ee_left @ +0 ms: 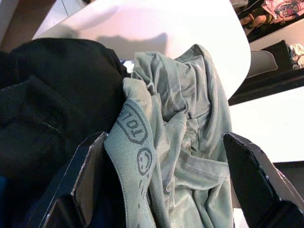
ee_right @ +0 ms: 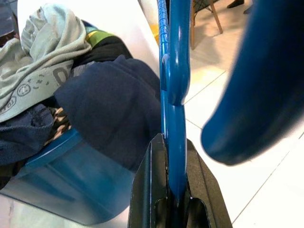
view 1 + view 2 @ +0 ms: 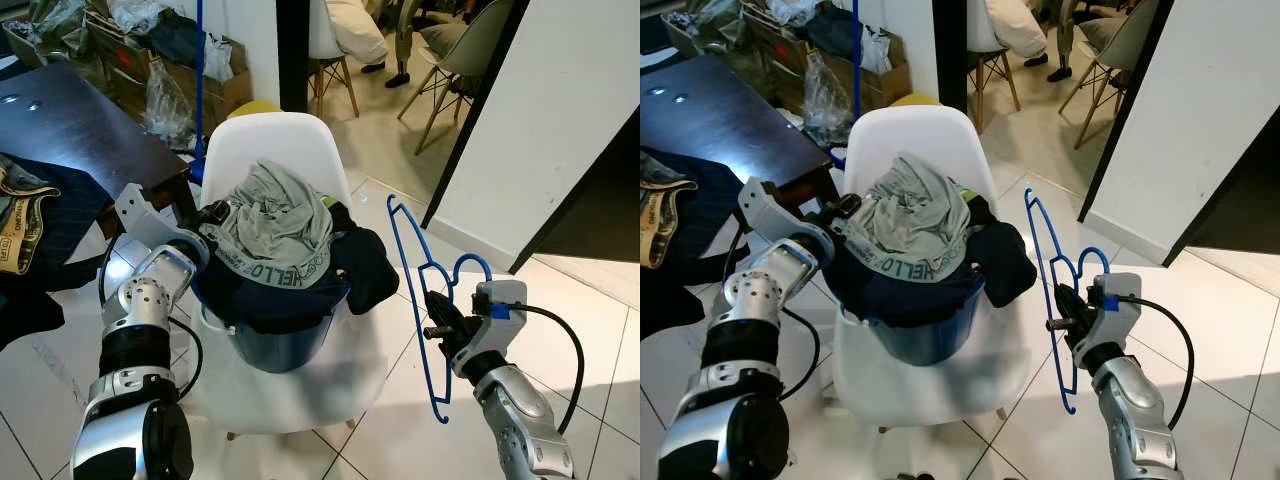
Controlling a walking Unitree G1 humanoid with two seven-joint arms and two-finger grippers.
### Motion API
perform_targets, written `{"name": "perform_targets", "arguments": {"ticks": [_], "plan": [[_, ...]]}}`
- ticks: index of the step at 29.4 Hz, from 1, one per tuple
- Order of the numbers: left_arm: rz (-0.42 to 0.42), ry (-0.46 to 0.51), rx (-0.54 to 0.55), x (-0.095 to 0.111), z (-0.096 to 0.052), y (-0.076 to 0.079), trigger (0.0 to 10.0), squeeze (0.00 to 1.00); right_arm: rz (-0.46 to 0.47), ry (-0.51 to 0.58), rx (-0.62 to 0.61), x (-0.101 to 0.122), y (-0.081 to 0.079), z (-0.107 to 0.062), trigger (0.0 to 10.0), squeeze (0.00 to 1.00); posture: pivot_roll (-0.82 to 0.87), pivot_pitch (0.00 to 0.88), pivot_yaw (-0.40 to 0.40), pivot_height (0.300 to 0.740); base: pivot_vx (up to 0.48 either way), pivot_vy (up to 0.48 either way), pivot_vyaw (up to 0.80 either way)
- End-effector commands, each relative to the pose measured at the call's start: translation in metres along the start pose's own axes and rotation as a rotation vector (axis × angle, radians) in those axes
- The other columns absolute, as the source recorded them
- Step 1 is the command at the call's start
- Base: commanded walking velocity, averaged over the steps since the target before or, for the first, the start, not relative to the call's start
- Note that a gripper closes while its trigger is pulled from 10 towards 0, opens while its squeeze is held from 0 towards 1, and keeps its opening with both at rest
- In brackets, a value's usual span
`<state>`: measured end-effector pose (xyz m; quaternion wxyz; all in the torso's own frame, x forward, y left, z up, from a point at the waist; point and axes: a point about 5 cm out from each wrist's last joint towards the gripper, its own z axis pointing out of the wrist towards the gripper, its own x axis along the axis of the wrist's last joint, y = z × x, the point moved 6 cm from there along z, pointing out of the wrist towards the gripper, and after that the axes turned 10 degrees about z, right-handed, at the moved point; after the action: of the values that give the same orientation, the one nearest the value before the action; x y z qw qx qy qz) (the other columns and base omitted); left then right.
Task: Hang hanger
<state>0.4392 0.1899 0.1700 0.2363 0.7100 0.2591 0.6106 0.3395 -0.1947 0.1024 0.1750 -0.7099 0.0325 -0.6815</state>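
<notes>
A blue plastic hanger (image 3: 418, 290) stands upright to the right of the chair, its hook (image 3: 472, 266) curling toward my right arm. My right gripper (image 3: 437, 322) is shut on the hanger's middle bar; in the right wrist view the black fingers (image 2: 154, 190) clamp the blue bar (image 2: 173, 109). My left gripper (image 3: 213, 215) is open at the left rim of the laundry pile, its fingers (image 1: 88, 180) straddling a pale green garment (image 1: 180, 137) printed with "HELLO" lettering (image 3: 270, 272).
A blue bucket (image 3: 280, 345) heaped with dark and green clothes sits on a white chair (image 3: 275, 135). A dark table (image 3: 70, 125) with clothes stands at left. A white wall panel (image 3: 560, 120) and dark doorway are at right. Chairs (image 3: 460, 60) and bags lie beyond.
</notes>
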Motion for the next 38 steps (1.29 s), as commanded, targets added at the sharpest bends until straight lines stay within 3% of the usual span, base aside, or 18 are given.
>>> {"name": "perform_targets", "arguments": {"ticks": [1, 3, 4, 11, 12, 15, 16, 17, 18, 19, 32, 33, 34, 36, 37, 38], "plan": [[-0.019, -0.011, 0.001, -0.002, 0.0, 0.001, 9.0, 0.0, 0.005, -0.019, -0.002, -0.004, 0.0, -0.003, 10.0, 0.0, -0.01, 0.217, -0.014, 0.74, 0.0, 0.0, 0.0], [-0.025, -0.015, -0.002, -0.003, -0.001, 0.003, 8.7, 0.0, 0.005, -0.02, -0.003, -0.004, 0.0, -0.003, 10.0, 0.0, -0.01, 0.214, -0.014, 0.74, 0.0, 0.0, 0.0], [-0.033, -0.02, -0.005, -0.005, -0.001, 0.005, 5.7, 0.0, 0.004, -0.021, -0.003, -0.004, 0.0, -0.003, 10.0, 0.0, -0.01, 0.214, -0.013, 0.74, 0.0, 0.0, 0.0], [-0.049, -0.03, -0.004, -0.008, -0.004, 0.007, 5.0, 0.0, 0.003, -0.022, 0.0, -0.003, -0.001, -0.003, 10.0, 0.0, -0.01, 0.21, -0.017, 0.74, 0.0, 0.0, 0.0], [-0.053, -0.026, -0.005, -0.007, -0.005, 0.008, 4.5, 0.0, 0.003, -0.023, 0.002, -0.003, -0.001, -0.003, 10.0, 0.0, -0.01, 0.209, -0.018, 0.74, 0.0, 0.0, 0.0], [-0.057, -0.024, -0.006, -0.006, -0.005, 0.008, 4.5, 0.0, 0.002, -0.024, 0.003, -0.003, -0.001, -0.002, 10.0, 0.0, -0.01, 0.209, -0.018, 0.74, 0.0, 0.0, 0.0], [-0.06, -0.019, -0.01, -0.004, -0.005, 0.009, 4.2, 0.0, 0.002, -0.025, 0.004, -0.003, -0.002, -0.002, 10.0, 0.0, -0.01, 0.206, -0.018, 0.74, 0.0, 0.0, 0.0], [-0.062, -0.014, -0.014, -0.003, -0.005, 0.01, 3.3, 0.0, 0.002, -0.026, 0.004, -0.003, -0.002, -0.002, 10.0, 0.0, -0.01, 0.205, -0.018, 0.74, 0.0, 0.0, 0.0], [-0.062, -0.014, -0.014, -0.003, -0.005, 0.01, 3.3, 0.0, 0.002, -0.026, 0.004, -0.003, -0.002, -0.002, 10.0, 0.0, -0.01, 0.205, -0.018, 0.74, 0.0, 0.0, 0.0], [-0.064, -0.011, -0.018, -0.002, -0.006, 0.011, 0.0, 0.0, 0.002, -0.026, 0.005, -0.003, -0.002, -0.002, 10.0, 0.0, -0.01, 0.205, -0.018, 0.74, 0.0, 0.0, 0.0], [-0.065, 0.014, -0.04, 0.006, -0.008, 0.013, 0.0, 0.0, -0.001, -0.023, -0.007, -0.001, 0.002, -0.002, 10.0, 0.0, -0.01, 0.204, -0.015, 0.74, 0.0, 0.0, 0.0], [-0.049, 0.057, -0.097, 0.016, -0.011, 0.025, 0.0, 0.0, 0.0, -0.02, -0.007, 0.0, 0.002, -0.001, 10.0, 0.0, -0.01, 0.202, -0.013, 0.74, 0.0, 0.0, 0.0], [-0.049, 0.057, -0.097, 0.016, -0.011, 0.025, 0.0, 0.0, 0.0, -0.02, -0.007, 0.0, 0.002, -0.001, 10.0, 0.0, -0.01, 0.202, -0.013, 0.74, 0.0, 0.0, 0.0], [-0.005, 0.15, -0.201, 0.037, -0.018, 0.05, 0.0, 0.0, 0.001, -0.016, -0.007, 0.001, 0.001, 0.0, 10.0, 0.0, -0.01, 0.196, -0.013, 0.74, 0.0, 0.0, 0.0], [-0.005, 0.15, -0.201, 0.037, -0.018, 0.05, 0.0, 0.0, 0.001, -0.016, -0.007, 0.001, 0.001, 0.0, 10.0, 0.0, -0.01, 0.196, -0.013, 0.74, 0.0, 0.0, 0.0], [0.042, 0.219, -0.267, 0.053, -0.025, 0.068, 0.0, 0.0, 0.008, -0.008, -0.009, 0.003, 0.001, 0.002, 10.0, 0.0, -0.01, 0.19, -0.013, 0.74, 0.0, 0.0, 0.0]]}}
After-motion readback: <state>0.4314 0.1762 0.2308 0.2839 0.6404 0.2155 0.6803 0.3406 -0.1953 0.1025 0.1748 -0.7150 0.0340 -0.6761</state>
